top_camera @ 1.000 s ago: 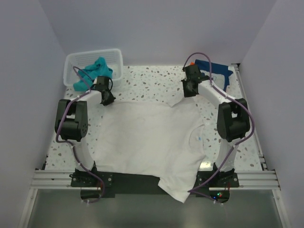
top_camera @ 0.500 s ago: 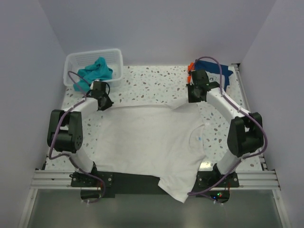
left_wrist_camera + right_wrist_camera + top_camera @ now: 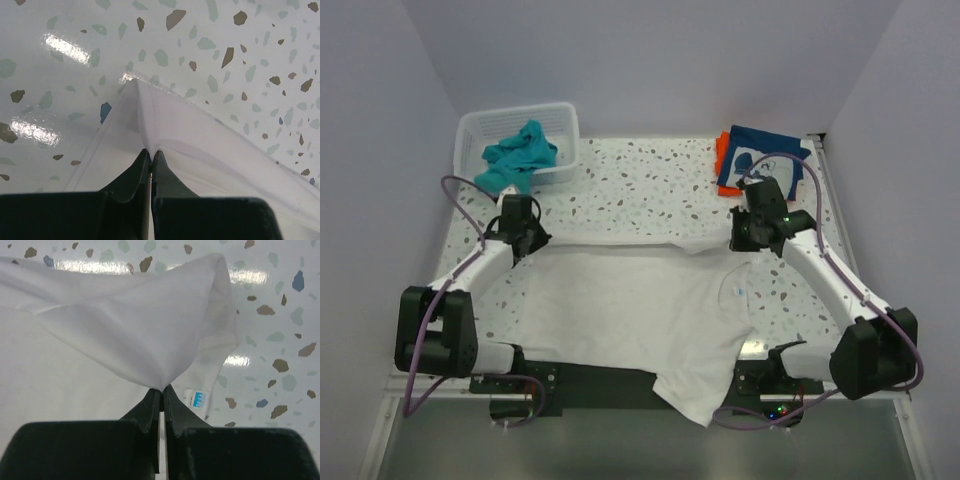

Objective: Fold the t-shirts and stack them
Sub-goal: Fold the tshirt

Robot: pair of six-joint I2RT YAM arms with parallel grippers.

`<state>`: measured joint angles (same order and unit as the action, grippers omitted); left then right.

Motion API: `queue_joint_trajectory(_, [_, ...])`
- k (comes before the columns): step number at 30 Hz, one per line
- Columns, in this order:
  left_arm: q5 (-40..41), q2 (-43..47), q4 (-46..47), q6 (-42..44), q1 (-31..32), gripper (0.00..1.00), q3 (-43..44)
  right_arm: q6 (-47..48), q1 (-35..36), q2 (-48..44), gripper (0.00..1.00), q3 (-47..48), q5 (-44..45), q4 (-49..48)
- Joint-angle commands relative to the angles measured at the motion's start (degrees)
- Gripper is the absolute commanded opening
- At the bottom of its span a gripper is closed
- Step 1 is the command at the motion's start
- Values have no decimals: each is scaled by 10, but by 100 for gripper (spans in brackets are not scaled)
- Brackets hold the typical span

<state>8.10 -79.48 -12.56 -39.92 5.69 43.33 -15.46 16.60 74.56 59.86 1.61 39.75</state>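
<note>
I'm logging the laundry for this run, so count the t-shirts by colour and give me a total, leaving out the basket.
white t-shirt, spread on the table: 1
navy t-shirt, far right corner: 1
orange t-shirt, under the navy one: 1
Total: 3 t-shirts

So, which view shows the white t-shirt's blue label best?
The right wrist view: the blue label lies large and clear on the white t-shirt, beside the right end effector. The top view shows only a speck; the left wrist view, nothing of it.
</note>
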Motion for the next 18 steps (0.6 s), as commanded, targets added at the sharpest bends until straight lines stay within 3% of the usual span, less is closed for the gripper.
queue_joint_trajectory(1, [2,39,-2,-14,-1,0,-22,-21,1,-63,0,-32,-33,32])
queue_joint_trajectory(18, [41,64,-38,-18,-1,0,-38,-144,30,-243,0,-194,-109,58])
